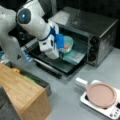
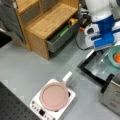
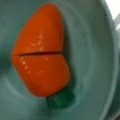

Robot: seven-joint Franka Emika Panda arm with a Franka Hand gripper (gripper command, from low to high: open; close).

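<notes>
Toy carrot (image 3: 41, 53), orange with a stubby green top and a seam across its middle, lies inside a teal bowl (image 3: 100, 50); the wrist view looks straight down on it. In both front views the bowl (image 1: 68, 43) sits on the toaster oven (image 1: 100, 32) tray, just outside the opening above the lowered door (image 1: 53, 65), so it is reachable from the front. Close against its rim the gripper (image 1: 60, 51) hangs on the Franka arm; whether its fingers are apart or together on the rim, I cannot tell. On the grey tabletop (image 2: 27, 67) in a front view stand a pink pan (image 2: 54, 96) on a white hob (image 2: 60, 112) and a wooden cabinet (image 2: 47, 22) with an open grey drawer (image 2: 60, 37)
</notes>
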